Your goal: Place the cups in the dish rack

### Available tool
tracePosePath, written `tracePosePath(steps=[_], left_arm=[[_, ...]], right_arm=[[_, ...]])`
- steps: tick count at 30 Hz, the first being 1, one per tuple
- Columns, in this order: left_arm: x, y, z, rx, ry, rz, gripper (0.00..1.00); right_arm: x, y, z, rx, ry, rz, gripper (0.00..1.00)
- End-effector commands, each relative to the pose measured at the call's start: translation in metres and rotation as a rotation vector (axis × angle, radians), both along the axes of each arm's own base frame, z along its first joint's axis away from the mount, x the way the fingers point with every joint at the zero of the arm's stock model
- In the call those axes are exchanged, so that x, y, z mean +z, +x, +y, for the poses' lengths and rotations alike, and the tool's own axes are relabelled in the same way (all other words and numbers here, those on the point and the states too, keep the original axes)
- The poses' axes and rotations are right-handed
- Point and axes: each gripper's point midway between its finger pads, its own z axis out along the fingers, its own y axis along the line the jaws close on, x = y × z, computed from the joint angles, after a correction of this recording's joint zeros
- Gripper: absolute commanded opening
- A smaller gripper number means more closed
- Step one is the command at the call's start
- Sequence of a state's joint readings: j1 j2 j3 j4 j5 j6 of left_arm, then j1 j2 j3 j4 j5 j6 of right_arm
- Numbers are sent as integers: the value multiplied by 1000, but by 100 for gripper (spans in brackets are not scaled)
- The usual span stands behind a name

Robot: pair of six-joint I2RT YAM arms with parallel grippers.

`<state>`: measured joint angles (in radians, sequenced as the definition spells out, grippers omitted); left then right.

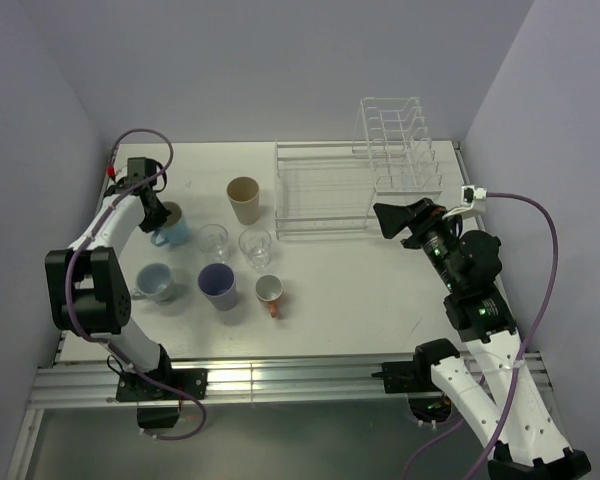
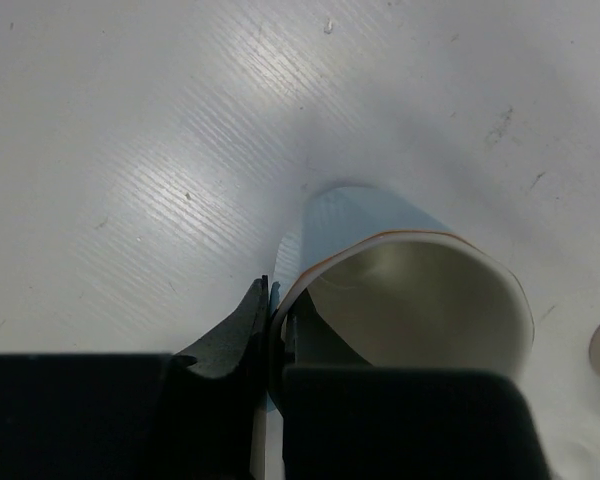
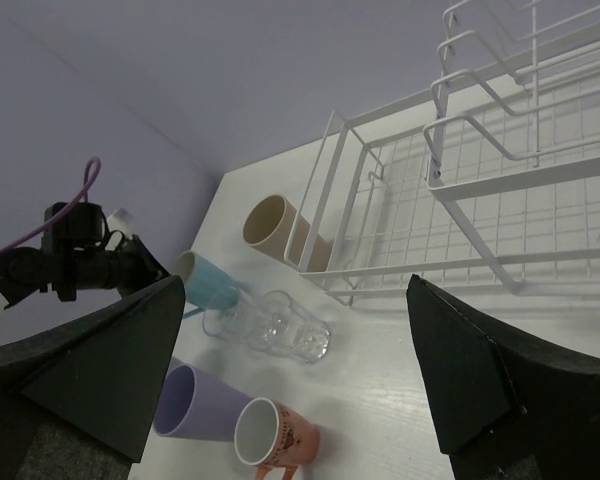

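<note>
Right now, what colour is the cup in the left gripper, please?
Light blue cup, white inside; best in left wrist view.

Work surface: white table (image 1: 360,300), matte. Fine parallel grain shows under glare in the left wrist view, along with a few small dark scuff marks (image 2: 500,125). Back wall (image 1: 280,60) rises from the table's far edge, left wall (image 1: 30,150) and right wall (image 1: 560,100) from its sides; all plain pale lavender. Slotted aluminium rail (image 1: 280,380) runs along the table's near edge. Grey surface (image 1: 310,440) lies nearer than the rail.

Top view looks down from behind; 2 wrist views share light blue cup (image 2: 360,215).
</note>
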<state>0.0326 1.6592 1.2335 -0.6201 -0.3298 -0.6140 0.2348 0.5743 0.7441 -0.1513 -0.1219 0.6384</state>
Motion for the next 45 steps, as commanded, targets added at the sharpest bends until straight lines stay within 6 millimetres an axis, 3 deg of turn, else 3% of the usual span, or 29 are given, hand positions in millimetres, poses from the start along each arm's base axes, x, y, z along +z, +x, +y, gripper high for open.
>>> tracePosePath(steps=[1,6,12,14,15,16,18,19,21,22,25,26,28,29,31,32,33,34,38,40,45], left_arm=[[56,17,-6,-25,-37,-177,0],[93,25,-22,-79,-105,-286,0],[172,32,-45,-158,-196,-499,0],[210,29,-51,-196,-212,-590,0],[223,26,-56,-217,-223,-619,0],[248,20,-59,-238,-225,-677,0],[271,11,-65,-268,-236,-729,0],[293,0,-74,-316,-255,-779,0],[310,-10,-87,-379,-293,-819,0],[324,-20,-109,-490,-361,-853,0],[333,-41,-148,-654,-532,-884,0],[345,-52,-166,-757,-623,-919,0],[346,-71,-202,-867,-728,-902,0],[355,-80,-214,-942,-749,-936,0],[356,-96,-236,-1029,-809,-941,0],[369,-103,-243,-1068,-855,-985,0],[363,-110,-251,-1109,-905,-958,0],[365,-116,-259,-1130,-959,-945,0],[369,-134,-275,-1224,-1066,-966,0],[362,-136,-279,-1230,-1125,-923,0],[358,-145,-286,-1267,-1249,-879,0]], right_arm=[[-1,3,3,15,-5,8,100],[0,5,7,34,-6,7,100],[8,6,17,96,-31,13,100],[21,4,21,126,-30,-11,100],[23,5,25,145,-25,-11,100],[34,1,30,178,-19,-32,100],[41,0,35,204,-10,-40,100],[48,-2,39,226,-3,-58,100],[53,-2,44,249,4,-67,100],[61,-3,48,266,13,-87,100],[75,-11,67,355,34,-117,100],[81,-17,79,403,39,-138,100],[93,-26,89,449,47,-175,100],[101,-33,99,488,59,-203,100],[109,-38,107,522,83,-239,100],[110,-41,111,539,93,-248,100],[106,-44,117,565,104,-243,100],[115,-48,120,581,122,-291,100],[120,-56,130,622,153,-372,100],[123,-59,135,635,155,-407,100],[113,-59,149,656,125,-440,100]])
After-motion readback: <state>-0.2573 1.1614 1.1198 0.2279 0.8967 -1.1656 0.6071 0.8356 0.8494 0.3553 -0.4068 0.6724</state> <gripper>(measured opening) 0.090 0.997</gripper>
